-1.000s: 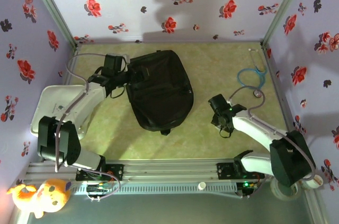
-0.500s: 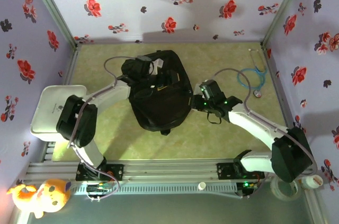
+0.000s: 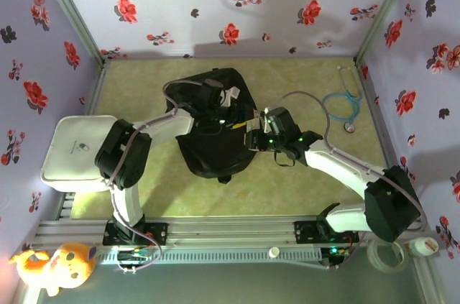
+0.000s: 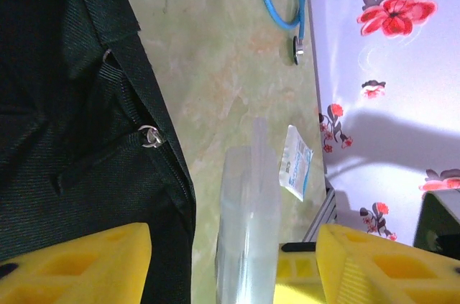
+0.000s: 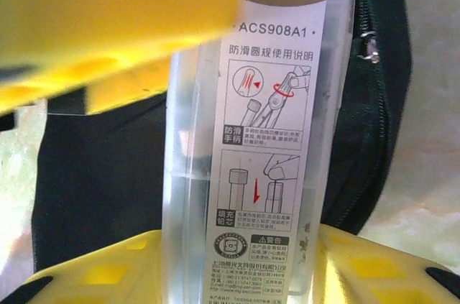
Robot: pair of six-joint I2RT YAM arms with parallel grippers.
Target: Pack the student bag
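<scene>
On tabletop (image 3: 309,81), soft student bag (image 3: 208,160) is best pinched at zip edge; clear case (image 5: 251,174) is clamped by right fingers (image 5: 108,31), left fingers (image 4: 79,261) parted.

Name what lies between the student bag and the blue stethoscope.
Bare green tabletop separates the student bag and the stethoscope in the left wrist view; from above, a grey cable arcs over it.

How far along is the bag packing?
Done: nothing visibly packed yet. In hand: the right tool grips a clear compass case over the student bag, with the left tool open around it. Left: getting the case inside; a blue stethoscope lies out on the table.
</scene>
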